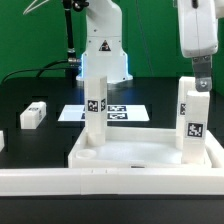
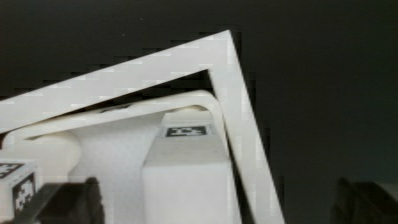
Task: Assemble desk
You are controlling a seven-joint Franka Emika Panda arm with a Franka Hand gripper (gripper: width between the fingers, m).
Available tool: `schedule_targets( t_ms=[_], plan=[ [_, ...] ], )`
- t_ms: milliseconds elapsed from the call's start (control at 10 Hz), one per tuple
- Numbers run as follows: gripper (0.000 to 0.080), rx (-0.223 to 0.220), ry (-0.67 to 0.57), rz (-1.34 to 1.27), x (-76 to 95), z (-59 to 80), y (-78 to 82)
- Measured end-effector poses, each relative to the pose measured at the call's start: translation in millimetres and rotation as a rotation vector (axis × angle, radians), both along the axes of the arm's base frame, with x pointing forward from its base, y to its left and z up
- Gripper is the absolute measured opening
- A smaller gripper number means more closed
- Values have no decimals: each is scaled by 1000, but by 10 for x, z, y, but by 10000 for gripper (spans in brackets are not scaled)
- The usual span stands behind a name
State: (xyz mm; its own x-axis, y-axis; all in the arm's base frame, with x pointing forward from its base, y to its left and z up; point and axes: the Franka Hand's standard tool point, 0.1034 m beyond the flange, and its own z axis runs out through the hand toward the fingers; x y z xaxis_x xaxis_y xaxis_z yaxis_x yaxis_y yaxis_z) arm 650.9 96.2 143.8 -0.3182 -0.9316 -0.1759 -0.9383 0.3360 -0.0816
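Observation:
The desk panel lies flat and white at the front, raised rim up. One tagged white leg stands upright in its far corner on the exterior view's left. A second tagged leg stands upright at the far corner on the exterior view's right. My gripper hangs just over the near right leg's top. In the wrist view the leg rises toward the camera between my dark fingers, with a gap on one side. The gripper looks open. The panel's corner rim shows below.
A loose leg lies on the black table at the exterior view's left, another at the edge. The marker board lies behind the panel. The white border rail runs round the panel's front and right. The robot base stands behind.

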Motion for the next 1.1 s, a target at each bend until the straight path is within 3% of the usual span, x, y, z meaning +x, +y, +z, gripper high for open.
schedule_targets(
  t_ms=[200, 400, 600, 1100],
  plan=[
    [649, -19, -43, 121, -133, 93, -211],
    [649, -42, -69, 299, -311, 202, -525],
    [649, -63, -103, 478, -371, 351, -853],
    [649, -125, -152, 845, -373, 325, -880]
  ],
)
